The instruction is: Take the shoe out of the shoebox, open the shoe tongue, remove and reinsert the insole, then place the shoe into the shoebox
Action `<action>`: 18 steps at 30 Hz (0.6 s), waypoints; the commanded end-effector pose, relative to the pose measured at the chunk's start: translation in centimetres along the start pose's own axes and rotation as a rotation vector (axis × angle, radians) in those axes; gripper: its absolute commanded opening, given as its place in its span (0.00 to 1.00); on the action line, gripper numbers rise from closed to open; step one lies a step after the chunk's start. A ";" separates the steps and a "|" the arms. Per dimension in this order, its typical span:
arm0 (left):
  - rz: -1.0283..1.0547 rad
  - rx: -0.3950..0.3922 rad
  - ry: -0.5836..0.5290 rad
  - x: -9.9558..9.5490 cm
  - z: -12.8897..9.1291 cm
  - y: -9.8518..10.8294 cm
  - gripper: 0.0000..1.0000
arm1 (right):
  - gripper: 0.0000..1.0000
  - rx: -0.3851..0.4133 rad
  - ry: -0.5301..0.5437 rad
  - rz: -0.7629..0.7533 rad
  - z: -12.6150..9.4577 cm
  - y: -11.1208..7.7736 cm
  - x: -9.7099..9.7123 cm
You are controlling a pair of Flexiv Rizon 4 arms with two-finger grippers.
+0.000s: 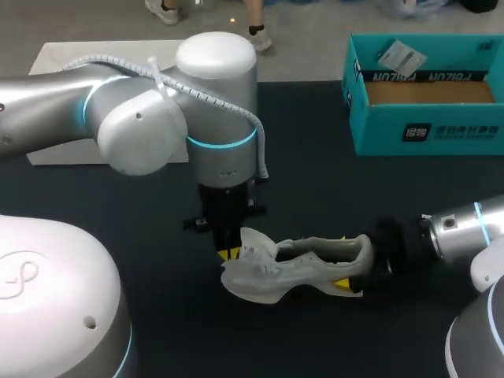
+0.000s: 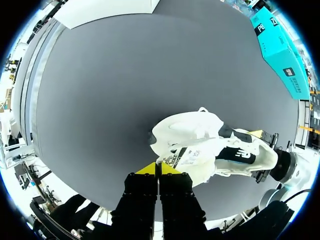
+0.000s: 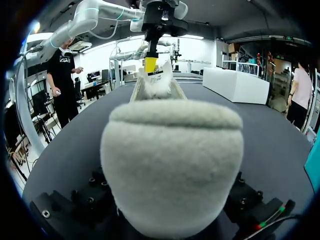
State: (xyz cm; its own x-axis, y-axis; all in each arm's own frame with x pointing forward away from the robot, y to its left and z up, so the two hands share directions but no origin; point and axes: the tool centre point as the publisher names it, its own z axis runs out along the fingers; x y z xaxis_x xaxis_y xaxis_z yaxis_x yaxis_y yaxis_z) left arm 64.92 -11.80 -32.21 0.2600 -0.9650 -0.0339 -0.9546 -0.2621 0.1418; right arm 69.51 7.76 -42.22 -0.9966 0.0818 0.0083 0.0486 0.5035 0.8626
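Well, your shoe [image 1: 299, 264] sits on the bench [image 1: 331, 197], heel [image 1: 361, 250] clamped in your right jaws, left jaws closed at the tongue [image 1: 253, 242]; it looks light and floppy, so hold the stiffer heel and tug softly.

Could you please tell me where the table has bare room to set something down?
The dark table is bare between the shoebox and the shoe, and again on the robot's side of the shoe. It is crowded at the shoe itself, where the left gripper and right gripper both hold it.
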 end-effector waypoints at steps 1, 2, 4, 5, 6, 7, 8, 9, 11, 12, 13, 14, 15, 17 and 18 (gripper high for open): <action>-0.017 -0.034 0.030 -0.8 2.1 -0.7 0.00 | 0.00 0.003 -0.004 0.002 0.8 -0.6 -0.2; -0.018 -0.046 0.013 -0.9 2.6 -0.8 0.00 | 0.00 0.003 -0.004 0.002 0.8 -0.6 -0.2; -0.028 -0.058 -0.014 -1.0 3.6 -1.0 0.00 | 0.00 0.003 -0.004 0.002 0.8 -0.6 -0.2; -0.027 -0.068 -0.027 -0.9 4.2 -1.2 0.00 | 0.00 0.003 -0.004 0.002 0.8 -0.6 -0.2; -0.031 -0.076 -0.039 -0.9 4.8 -1.4 0.00 | 0.00 0.003 -0.004 0.002 0.8 -0.6 -0.2; -0.038 -0.093 -0.051 -0.9 5.4 -1.6 0.00 | 0.00 0.003 -0.004 0.002 0.8 -0.6 -0.2; -0.027 -0.094 -0.063 -0.7 5.7 -1.7 0.00 | 0.00 0.003 -0.004 0.002 0.8 -0.6 -0.2; -0.032 -0.100 -0.078 -0.6 6.1 -1.9 0.00 | 0.00 0.003 -0.004 0.002 0.8 -0.6 -0.2; -0.027 -0.110 -0.081 -0.5 6.6 -2.2 0.00 | 0.00 0.003 -0.004 0.002 0.8 -0.6 -0.2; -0.024 -0.113 -0.084 -0.4 6.7 -2.2 0.00 | 0.00 0.003 -0.004 0.002 0.8 -0.6 -0.2; -0.024 -0.114 -0.084 -0.4 6.7 -2.3 0.00 | 0.00 0.003 -0.004 0.002 0.8 -0.6 -0.2; -0.019 -0.117 -0.086 -0.3 6.7 -2.3 0.00 | 0.00 0.003 -0.004 0.002 0.8 -0.6 -0.2; -0.016 -0.118 -0.085 -0.3 6.7 -2.3 0.15 | 0.00 0.003 -0.004 0.002 0.8 -0.6 -0.2; -0.002 -0.123 -0.080 -0.2 6.7 -2.4 0.47 | 0.00 0.003 -0.004 0.002 0.8 -0.6 -0.2; 0.001 -0.124 -0.079 -0.1 6.6 -2.4 0.65 | 0.00 0.003 -0.004 0.002 0.8 -0.6 -0.2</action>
State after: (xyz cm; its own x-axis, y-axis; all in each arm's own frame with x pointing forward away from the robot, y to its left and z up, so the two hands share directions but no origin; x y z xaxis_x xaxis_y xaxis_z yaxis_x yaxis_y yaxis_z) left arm 65.80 -10.73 -38.50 0.2476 -0.9632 -0.1046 -0.9294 -0.2667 0.2553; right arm 69.56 7.98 -42.25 -0.9965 0.0826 0.0085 0.0491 0.5039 0.8624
